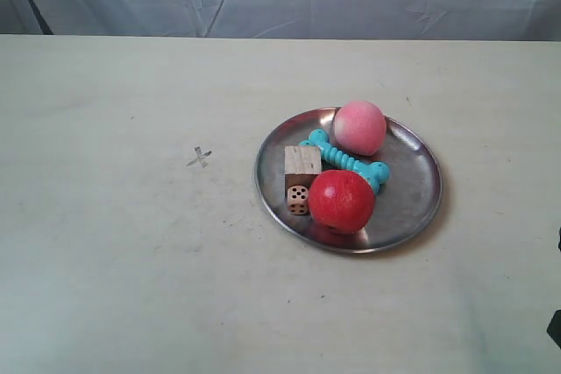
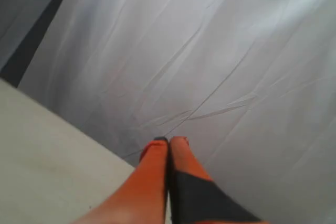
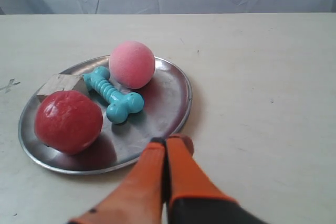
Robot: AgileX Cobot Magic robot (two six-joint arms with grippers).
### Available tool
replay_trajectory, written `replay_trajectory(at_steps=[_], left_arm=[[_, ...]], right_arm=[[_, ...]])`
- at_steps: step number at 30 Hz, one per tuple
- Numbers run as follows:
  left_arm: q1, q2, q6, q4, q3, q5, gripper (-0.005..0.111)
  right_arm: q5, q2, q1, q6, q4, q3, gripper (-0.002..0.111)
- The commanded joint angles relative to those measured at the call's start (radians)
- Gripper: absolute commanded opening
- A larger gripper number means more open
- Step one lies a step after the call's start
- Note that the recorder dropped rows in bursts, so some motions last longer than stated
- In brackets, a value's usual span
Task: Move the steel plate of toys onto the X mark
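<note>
Round shallow steel plate (image 1: 412,208): shiny silver-grey, with a reddish reflection beside the glossy red ball (image 1: 341,201). Fuzzy pink ball (image 1: 359,127): pink, paler on top. Ridged plastic bone (image 1: 346,160): turquoise. Plain wooden cube (image 1: 302,164): pale tan, fine grain lines. Small wooden die (image 1: 298,200): tan, dark pips. Scrawled X mark (image 1: 200,158): dark grey. Counter (image 1: 105,260): off-white, faintly smudged. Left gripper (image 2: 169,141) and right gripper (image 3: 168,141): orange with black patches.

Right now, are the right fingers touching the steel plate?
Apart. The exterior view shows the steel plate with its whole rim free, no fingers near it. In the right wrist view the right gripper's shut fingers only overlap the rim visually.
</note>
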Motion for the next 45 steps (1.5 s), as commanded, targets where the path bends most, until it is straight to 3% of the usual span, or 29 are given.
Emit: replay_trajectory(at_steps=[1, 9, 16, 19, 25, 30, 35, 40, 43, 45], left_arm=[[0.002, -0.003, -0.077, -0.013, 0.002, 0.025, 0.000], [0.002, -0.003, -0.077, -0.013, 0.002, 0.075, 0.000], [0.002, -0.003, -0.081, -0.013, 0.002, -0.080, 0.000], [0.002, -0.003, -0.081, -0.013, 0.002, -0.099, 0.000], [0.000, 0.024, -0.163, -0.013, -0.006, -0.045, 0.000], [-0.002, 0.235, -0.165, 0.031, -0.118, -0.094, 0.000], [-0.002, 0.613, -0.253, 0.349, -0.347, -0.193, 0.000], [-0.002, 1.113, -0.731, 1.001, -0.659, -0.462, 0.000], [-0.002, 1.353, -0.917, 1.237, -0.828, -0.615, 0.000], [-0.002, 1.469, -0.959, 1.281, -0.920, -0.661, 0.000]], right_arm=[[-0.013, -0.005, -0.006, -0.004, 0.001, 0.003, 0.000], [-0.013, -0.005, -0.006, -0.004, 0.001, 0.003, 0.000], [-0.027, -0.005, -0.006, -0.007, -0.041, 0.003, 0.000], [-0.125, -0.005, -0.006, -0.007, -0.048, 0.003, 0.000], [-0.438, -0.005, -0.006, 0.004, 0.545, 0.003, 0.000], [-0.599, -0.005, -0.006, 0.004, 0.705, 0.003, 0.000], [-0.595, -0.005, -0.006, 0.004, 0.716, 0.003, 0.000], [-0.528, 0.021, -0.006, 0.004, 0.733, -0.006, -0.001], [-0.500, 0.127, -0.006, -0.010, 0.721, -0.047, -0.001], [-0.488, 0.241, -0.006, -0.045, 0.689, -0.102, -0.001]])
